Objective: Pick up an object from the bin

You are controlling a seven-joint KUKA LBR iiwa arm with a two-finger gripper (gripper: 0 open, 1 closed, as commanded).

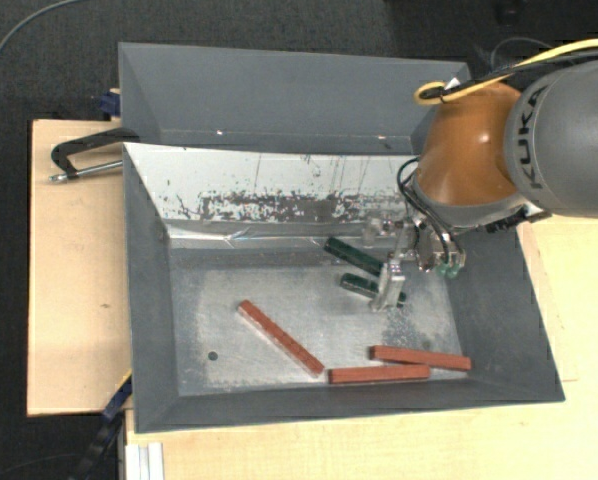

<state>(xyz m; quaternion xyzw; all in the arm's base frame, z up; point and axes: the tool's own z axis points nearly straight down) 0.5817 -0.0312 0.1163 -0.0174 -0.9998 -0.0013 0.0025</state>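
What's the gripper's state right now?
Gripper: cannot be told. It is down beside a dark green piece at the back right of the bin.

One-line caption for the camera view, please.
End effector above dark green pieces at right; three reddish bars on bin floor.

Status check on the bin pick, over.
Jaws low in bin, beside two dark green pieces. Grip unconfirmed. Three brown sticks nearer front, clear of them.
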